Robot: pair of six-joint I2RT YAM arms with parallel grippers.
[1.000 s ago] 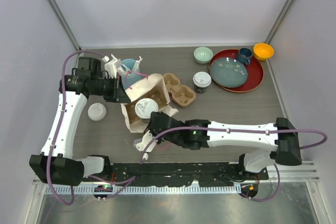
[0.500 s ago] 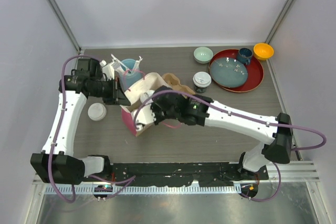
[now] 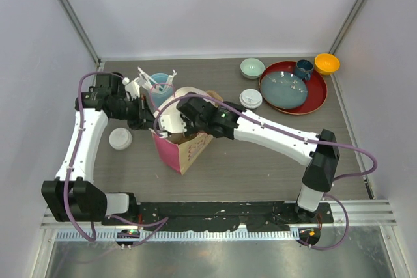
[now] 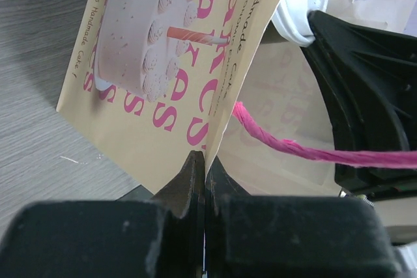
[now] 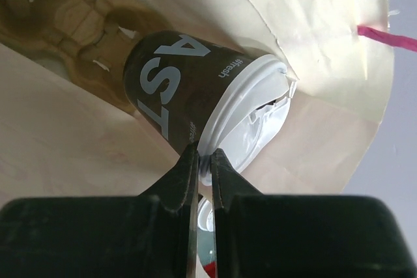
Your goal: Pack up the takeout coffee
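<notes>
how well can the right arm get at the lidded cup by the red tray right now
Probably not yet: the right pincer is shut on a black cup inside the bag, though the lidded cup stands uncovered.

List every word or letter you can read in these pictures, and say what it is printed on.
"AST", large white letters, on the black cup.
"fresh", small white print, same cup; the mark before it is unclear.
"Handmade Cake", thin script, on the paper bag; the word before is cut off.
Large pink letters on the bag: cut off and folded, not readable whole.
Top view: bag print too small.
</notes>
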